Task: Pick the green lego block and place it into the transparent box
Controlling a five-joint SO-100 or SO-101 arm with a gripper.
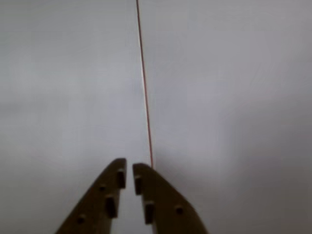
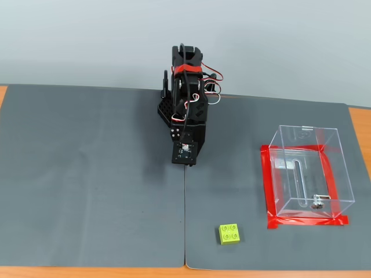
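Your claw [image 1: 129, 168] is empty, tips nearly touching with only a thin slit between them. In the wrist view it looks down on bare grey mat, with just a thin red-brown line, probably the mat seam, running up from the tips. No block or box shows in that view.

In the fixed view the arm [image 2: 187, 110] sits folded at the middle of the desk's [image 2: 87, 191] far edge, with the wrist camera module [image 2: 185, 153] hanging low over the mat seam [image 2: 185, 231].

The green lego block [image 2: 231, 234] lies near the front edge, studs up, a little right of the seam and well apart from the arm. It's square, so there's no long axis to favour. Its sides look roughly parallel to the desk edges, so a straight approach should fit either pair of faces.

The relation that counts: the block lies toward the front edge and slightly right of the claw, so you reach forward with a small swing right.

The transparent box [image 2: 307, 174] stands at the right side of the desk inside a red tape outline [image 2: 271, 191], open top up, up and right of the block and clearly separate from it.

You'll have to spread the claw before you descend.
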